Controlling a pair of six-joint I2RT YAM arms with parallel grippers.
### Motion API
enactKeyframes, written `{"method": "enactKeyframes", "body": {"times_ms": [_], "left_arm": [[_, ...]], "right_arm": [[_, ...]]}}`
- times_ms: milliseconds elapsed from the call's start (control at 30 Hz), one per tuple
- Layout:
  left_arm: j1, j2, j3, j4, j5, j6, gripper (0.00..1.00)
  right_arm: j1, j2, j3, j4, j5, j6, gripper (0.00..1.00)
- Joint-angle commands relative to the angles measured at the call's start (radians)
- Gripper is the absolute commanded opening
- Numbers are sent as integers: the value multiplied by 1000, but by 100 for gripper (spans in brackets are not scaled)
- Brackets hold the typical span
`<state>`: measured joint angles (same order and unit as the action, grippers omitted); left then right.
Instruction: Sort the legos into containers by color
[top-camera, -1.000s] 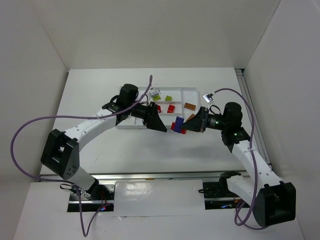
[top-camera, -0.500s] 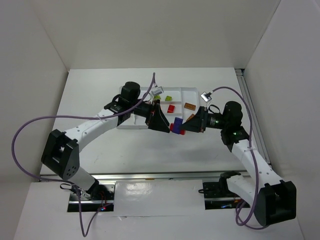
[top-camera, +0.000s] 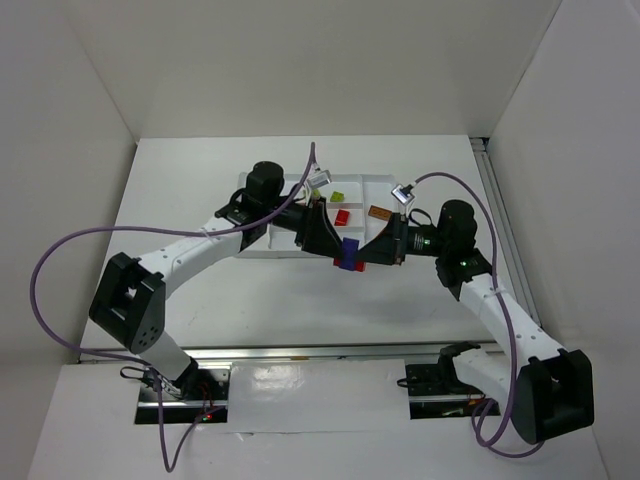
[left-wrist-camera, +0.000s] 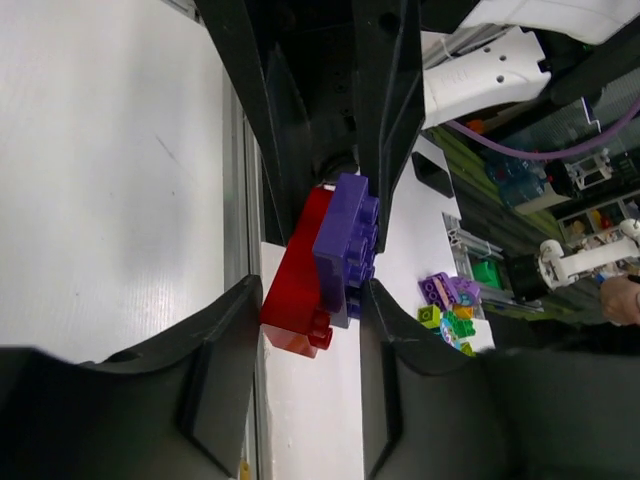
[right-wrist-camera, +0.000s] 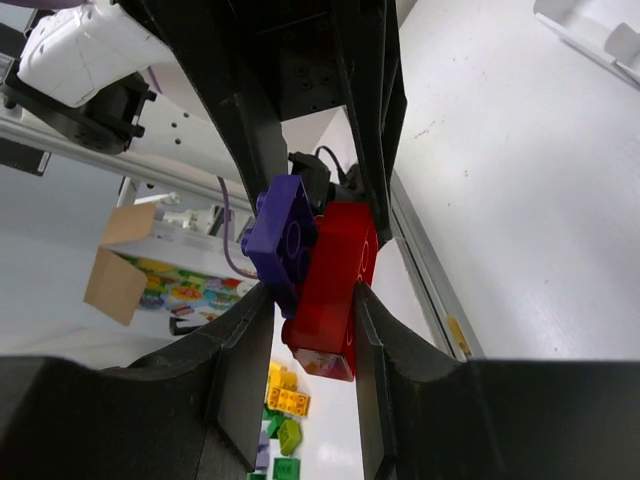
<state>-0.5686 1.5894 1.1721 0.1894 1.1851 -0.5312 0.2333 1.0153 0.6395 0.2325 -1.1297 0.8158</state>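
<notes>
A purple lego (top-camera: 350, 247) joined to a red lego (top-camera: 343, 263) hangs above the table in front of the white tray (top-camera: 400, 186). My right gripper (top-camera: 360, 256) is shut on this pair from the right; its wrist view shows the red lego (right-wrist-camera: 335, 275) and purple lego (right-wrist-camera: 282, 238) pinched at the gripper (right-wrist-camera: 313, 295). My left gripper (top-camera: 337, 250) comes from the left. Its jaws press the red lego (left-wrist-camera: 295, 290) and purple lego (left-wrist-camera: 345, 245) at the gripper (left-wrist-camera: 310, 300). The tray holds a lime green lego (top-camera: 337, 196), a red lego (top-camera: 342, 216) and an orange-brown lego (top-camera: 379, 212).
The left arm (top-camera: 200, 245) lies across the tray's left part and hides it. White walls close in the table on the left, back and right. Purple cables (top-camera: 60, 270) loop off both arms.
My left gripper moved slightly right at the brick pair and closed around it. My right gripper shifted slightly left, keeping its hold on the pair.
</notes>
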Motion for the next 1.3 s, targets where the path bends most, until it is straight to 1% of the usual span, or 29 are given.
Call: {"method": "enactKeyframes", "body": {"times_ms": [0, 67, 100, 133, 167, 233, 267, 367, 500, 533, 600, 633, 667, 767, 800, 867, 900, 933, 967, 1000, 1033, 1067, 1100, 1167, 1200, 1233, 1267], "left_arm": [[-11, -3, 9, 68, 88, 2, 46], [-11, -3, 9, 58, 103, 2, 46], [-11, -3, 9, 58, 113, 2, 55], [-11, -3, 9, 58, 113, 2, 66], [-11, -3, 9, 36, 113, 14, 75], [-11, -3, 9, 24, 113, 23, 84], [-11, -3, 9, 24, 125, 23, 92], [-20, 18, 9, 33, 134, 13, 94], [-30, 18, -2, 84, 113, -19, 79], [-30, 9, -2, 94, 113, -32, 72], [-30, 9, -2, 108, 100, -53, 66], [-30, 9, -2, 125, 100, -62, 60], [-30, 9, -2, 136, 81, -72, 45], [-30, 9, -11, 147, 53, -91, 29], [-30, 9, -11, 156, 42, -92, 18], [-30, 9, -11, 156, 42, -101, 6], [-30, 9, -11, 156, 42, -101, 0], [-30, 18, -11, 144, 42, -101, 0], [-30, 18, -11, 143, 51, -90, 0], [-30, 18, -11, 130, 51, -90, 0], [-30, 18, -11, 130, 51, -78, 0], [-30, 18, 0, 96, 51, -78, 0], [-21, 18, 0, 82, 51, -63, 0], [-20, 18, 9, 59, 51, -47, 0], [-20, 18, 9, 38, 42, -24, 0], [-20, 18, 9, 22, 33, -15, 0], [-20, 18, 20, 10, 33, -15, 0]], "right_arm": [[8, 16, 52, 64, 36, -4, 15], [8, 16, 78, 19, 57, -24, 15], [8, 16, 87, 19, 57, -36, 15], [8, 16, 100, 8, 57, -37, 15], [8, 25, 100, 8, 57, -37, 15], [8, 25, 100, 17, 57, -37, 15], [8, 25, 100, 18, 57, -37, 15], [8, 34, 100, 41, 57, -24, 15], [8, 34, 91, 64, 57, -6, 15], [8, 34, 91, 64, 57, -6, 15], [8, 34, 91, 64, 57, -6, 15], [8, 43, 91, 64, 57, -6, 15], [8, 43, 91, 54, 57, -15, 15], [17, 43, 81, 21, 57, -47, 15], [29, 43, 92, -2, 57, -64, 16], [29, 34, 103, -68, 77, -110, 16], [29, 34, 114, -90, 77, -124, 21], [29, 34, 114, -111, 90, -141, 25], [29, 34, 130, -157, 103, -174, 32], [29, 34, 152, -183, 104, -196, 45], [29, 34, 169, -214, 116, -222, 70], [29, 43, 187, -290, 140, -251, 77], [29, 43, 233, -335, 163, -315, 79], [29, 55, 276, -439, 226, -369, 79], [29, 55, 302, -453, 237, -394, 79], [29, 55, 302, -453, 237, -394, 77], [29, 55, 302, -453, 237, -394, 72]]}}
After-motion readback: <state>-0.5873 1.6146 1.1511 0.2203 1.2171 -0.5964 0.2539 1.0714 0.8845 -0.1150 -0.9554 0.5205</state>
